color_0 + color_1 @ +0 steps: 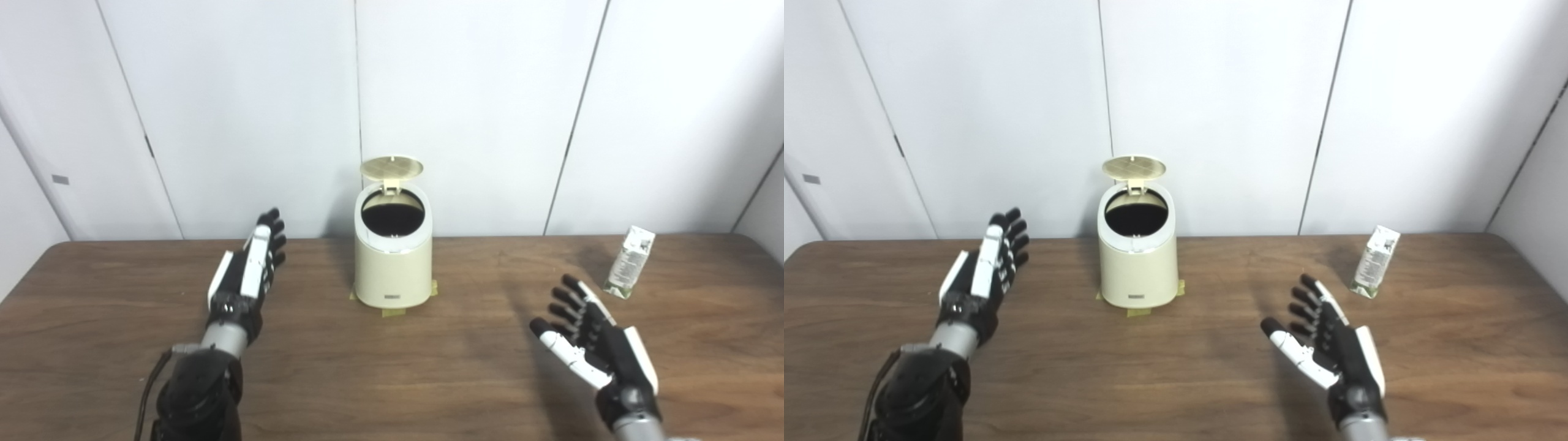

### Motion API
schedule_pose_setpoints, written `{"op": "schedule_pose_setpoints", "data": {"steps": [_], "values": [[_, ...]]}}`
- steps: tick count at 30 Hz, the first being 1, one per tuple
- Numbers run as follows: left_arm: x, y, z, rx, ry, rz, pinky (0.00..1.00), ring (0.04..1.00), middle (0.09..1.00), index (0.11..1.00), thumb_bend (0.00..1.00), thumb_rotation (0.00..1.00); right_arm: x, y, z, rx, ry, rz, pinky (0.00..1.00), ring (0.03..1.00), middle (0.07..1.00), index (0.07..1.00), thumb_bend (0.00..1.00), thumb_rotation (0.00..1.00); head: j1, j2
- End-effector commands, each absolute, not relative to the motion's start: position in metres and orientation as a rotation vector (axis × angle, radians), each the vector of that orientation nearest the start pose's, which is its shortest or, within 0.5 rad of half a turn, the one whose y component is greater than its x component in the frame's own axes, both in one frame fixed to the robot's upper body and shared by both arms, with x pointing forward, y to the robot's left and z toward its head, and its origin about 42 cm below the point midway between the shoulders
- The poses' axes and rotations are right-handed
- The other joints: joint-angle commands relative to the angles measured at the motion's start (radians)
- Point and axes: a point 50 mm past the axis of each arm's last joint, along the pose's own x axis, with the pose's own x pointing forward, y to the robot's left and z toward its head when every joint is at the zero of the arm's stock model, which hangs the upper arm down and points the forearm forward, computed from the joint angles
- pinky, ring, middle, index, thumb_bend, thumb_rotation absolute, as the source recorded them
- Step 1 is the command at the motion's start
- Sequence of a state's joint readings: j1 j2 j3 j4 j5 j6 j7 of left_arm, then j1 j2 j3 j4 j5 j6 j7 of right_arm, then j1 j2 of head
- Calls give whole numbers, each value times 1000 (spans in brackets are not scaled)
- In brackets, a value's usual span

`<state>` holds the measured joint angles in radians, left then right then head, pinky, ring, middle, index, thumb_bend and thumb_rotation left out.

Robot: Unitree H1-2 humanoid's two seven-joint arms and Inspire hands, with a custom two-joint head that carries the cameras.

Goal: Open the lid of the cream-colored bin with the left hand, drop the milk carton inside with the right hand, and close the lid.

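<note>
While lid [392,166] stands open | milk carton [629,261] upright, untouched

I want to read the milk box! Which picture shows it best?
The left eye view: the milk carton looks slightly bigger there, upright on the table's right side. The right eye view shows the same carton, a bit smaller. Its print is too blurry to read in both.

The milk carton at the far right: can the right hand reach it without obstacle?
Probably yes. The right hand is open and holds nothing, and the milk carton stands upright just beyond it, with only bare table between. The cream-colored bin stands well aside.
</note>
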<state>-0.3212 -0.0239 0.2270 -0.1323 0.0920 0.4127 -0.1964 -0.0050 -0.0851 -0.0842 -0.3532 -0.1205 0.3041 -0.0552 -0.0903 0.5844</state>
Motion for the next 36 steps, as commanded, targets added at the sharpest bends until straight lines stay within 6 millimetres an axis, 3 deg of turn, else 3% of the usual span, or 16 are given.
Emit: {"op": "schedule_pose_setpoints", "data": {"steps": [1, 6, 13, 22, 24, 25, 27, 30, 36], "values": [[373, 228, 214, 19, -93, -45, 983, 987, 991, 1000, 623, 1000, 281, -278, 193, -254, -157, -221, 864, 871, 878, 908, 655, 189, -35, 6], [370, 233, 200, 48, -55, -67, 990, 975, 986, 1000, 602, 1000, 278, -299, 214, -328, -194, -282, 762, 822, 851, 873, 763, 138, -122, 16], [374, 235, 195, 32, -43, -111, 1000, 999, 1000, 1000, 579, 1000, 291, -332, 237, -546, -222, -399, 784, 813, 839, 868, 881, 144, -229, 23], [376, 238, 197, 101, -22, -110, 1000, 1000, 1000, 1000, 536, 1000, 315, -346, 295, -779, -262, -467, 795, 872, 879, 882, 923, 134, -262, 36], [377, 237, 197, 110, -19, -111, 1000, 1000, 1000, 1000, 539, 1000, 326, -354, 309, -810, -264, -479, 716, 856, 886, 879, 934, 137, -253, 40], [377, 236, 197, 112, -19, -110, 1000, 1000, 1000, 1000, 543, 1000, 331, -357, 314, -826, -263, -484, 566, 822, 875, 887, 926, 152, -251, 40], [379, 236, 198, 122, -24, -117, 1000, 1000, 1000, 1000, 542, 1000, 343, -364, 324, -861, -255, -487, 509, 801, 868, 889, 922, 149, -246, 41], [380, 235, 201, 149, -37, -121, 992, 994, 1000, 1000, 521, 1000, 366, -374, 334, -919, -222, -474, 647, 846, 899, 890, 939, 139, -243, 39], [379, 235, 206, 174, -45, -121, 974, 980, 998, 1000, 520, 1000, 408, -386, 336, -1029, -96, -406, 760, 894, 890, 875, 959, 135, -240, 43]]}}
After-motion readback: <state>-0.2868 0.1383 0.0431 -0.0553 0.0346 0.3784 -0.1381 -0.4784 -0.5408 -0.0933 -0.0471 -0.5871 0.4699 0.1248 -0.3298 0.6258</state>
